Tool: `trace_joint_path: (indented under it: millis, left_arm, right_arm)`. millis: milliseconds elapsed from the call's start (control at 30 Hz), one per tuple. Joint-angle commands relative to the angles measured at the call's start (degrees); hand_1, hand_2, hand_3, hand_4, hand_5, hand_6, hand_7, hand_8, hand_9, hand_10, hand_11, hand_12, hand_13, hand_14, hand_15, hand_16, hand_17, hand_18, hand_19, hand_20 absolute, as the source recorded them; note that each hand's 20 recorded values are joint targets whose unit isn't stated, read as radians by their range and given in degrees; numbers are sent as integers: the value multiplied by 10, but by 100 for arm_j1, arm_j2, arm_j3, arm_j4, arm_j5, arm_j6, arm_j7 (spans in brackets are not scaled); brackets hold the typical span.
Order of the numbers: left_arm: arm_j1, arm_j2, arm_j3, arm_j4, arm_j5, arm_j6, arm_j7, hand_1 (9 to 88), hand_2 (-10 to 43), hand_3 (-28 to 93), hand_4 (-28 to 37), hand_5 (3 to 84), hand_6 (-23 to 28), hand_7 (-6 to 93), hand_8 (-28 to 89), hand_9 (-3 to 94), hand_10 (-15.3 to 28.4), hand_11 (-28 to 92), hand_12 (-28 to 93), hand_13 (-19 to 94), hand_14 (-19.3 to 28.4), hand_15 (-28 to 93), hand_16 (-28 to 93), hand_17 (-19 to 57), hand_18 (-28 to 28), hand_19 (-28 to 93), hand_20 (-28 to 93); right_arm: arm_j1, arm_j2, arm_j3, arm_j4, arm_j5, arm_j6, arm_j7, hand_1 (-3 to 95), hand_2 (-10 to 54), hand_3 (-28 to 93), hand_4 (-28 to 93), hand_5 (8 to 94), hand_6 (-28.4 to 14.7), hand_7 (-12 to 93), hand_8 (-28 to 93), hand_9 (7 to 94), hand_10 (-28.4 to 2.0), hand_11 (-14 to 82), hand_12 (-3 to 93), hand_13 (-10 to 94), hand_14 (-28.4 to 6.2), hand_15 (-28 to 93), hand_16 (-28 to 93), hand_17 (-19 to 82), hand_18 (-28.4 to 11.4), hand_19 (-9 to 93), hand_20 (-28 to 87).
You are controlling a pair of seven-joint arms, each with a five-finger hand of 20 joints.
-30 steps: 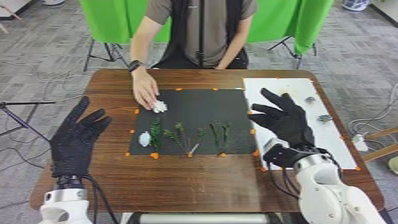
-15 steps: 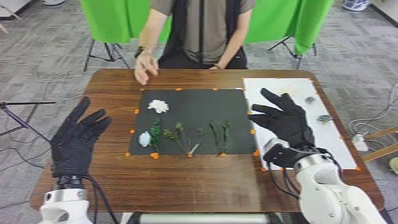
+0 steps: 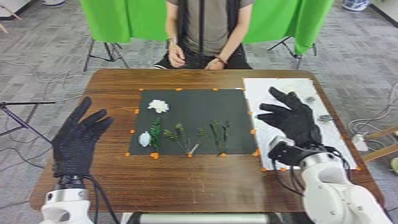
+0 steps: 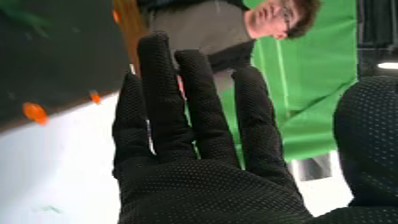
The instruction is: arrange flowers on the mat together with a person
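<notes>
In the head view my left hand (image 3: 75,142) is open over the table's left side, beside the dark mat (image 3: 200,107). My right hand (image 3: 291,122) is open above the white sheet (image 3: 345,145), right of the mat; in the right wrist view, the right hand (image 4: 209,185) has straight fingers and holds nothing. A white flower (image 3: 158,105) lies on the mat's upper left. Below it are a pale flower (image 3: 145,139), a leafy green stem (image 3: 155,134), branching stems (image 3: 182,137) and thin green stems (image 3: 220,135). The person's hands (image 3: 214,65) are off the mat, by the far edge.
Small greyish-green flower heads (image 3: 324,118) lie on the white sheet, right of my right hand. Orange tape pieces (image 3: 155,155) line the mat's edges. The brown table (image 3: 191,185) extends toward me between the two arms.
The person's hand has let go of the white flower on the mat and drawn back past the far table edge. My right hand has shifted slightly right. The left hand has stayed still.
</notes>
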Motion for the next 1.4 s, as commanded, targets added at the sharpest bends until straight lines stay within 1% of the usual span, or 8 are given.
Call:
trace_joint_path:
  millis: [33,300,467,600,733,933,1100,1400]
  left_arm:
    - [58,-7,9,-34,-19,65,-38,216,81,757,-282,345,69,122,-91,386,189,260,114,309,245,523,-81,-41,240,618,89]
    - [63,108,66,-16,-71,92,164,216,81,757,-282,345,69,122,-91,385,189,260,114,309,245,524,-81,-41,240,618,88]
    - [54,67,75,-14,-63,78,166,213,81,755,-282,345,69,123,-91,385,188,260,114,308,245,523,-81,-41,240,617,88]
    - [19,133,116,0,-63,76,279,212,80,757,-282,344,69,123,-91,386,189,261,115,309,245,523,-81,-42,240,616,88]
    - [68,178,125,-10,-107,108,312,213,79,758,-282,344,69,122,-92,386,187,259,114,309,244,522,-80,-42,240,616,88]
    - [72,202,108,-15,-112,87,360,213,78,760,-281,344,68,123,-91,386,188,259,114,306,243,519,-80,-42,239,615,89]
    - [82,213,101,-19,-122,95,389,214,77,759,-281,344,68,123,-91,386,188,259,115,308,243,520,-79,-41,239,614,89]
    - [63,309,159,-34,-195,140,528,215,78,758,-282,344,68,122,-91,386,187,259,115,309,244,521,-79,-41,239,613,90]
  right_arm:
    - [-111,216,263,-98,-731,789,151,184,56,691,-267,431,16,134,-124,540,-175,182,149,460,-179,496,112,80,-206,525,185]
    - [93,539,352,6,-2529,1577,1335,178,47,701,-264,429,17,136,-123,572,-181,222,158,504,-177,555,113,100,-217,555,190]
    - [1194,855,-565,388,-4072,2379,3030,179,48,695,-261,412,17,130,-120,581,-187,239,159,522,-177,582,108,111,-217,572,190]
    - [1557,1027,-949,673,-5580,2359,4305,195,49,691,-255,409,15,128,-116,596,-192,278,161,546,-166,628,101,124,-207,596,184]
    - [1593,1170,-933,914,-5098,2698,4094,206,46,700,-251,408,13,132,-115,611,-190,308,164,564,-158,647,98,130,-202,608,179]
    - [1955,1341,-1148,1218,-6344,2050,5294,207,44,701,-251,402,14,135,-118,620,-191,334,167,576,-160,662,95,134,-205,620,176]
    - [2305,1535,-1364,1515,-7053,796,6016,218,35,697,-247,405,12,132,-118,644,-192,340,164,598,-162,666,96,145,-213,640,177]
    - [3125,1851,-1883,2217,-6835,-720,6311,243,22,684,-238,407,1,115,-113,665,-196,317,161,623,-166,651,98,159,-227,666,162]
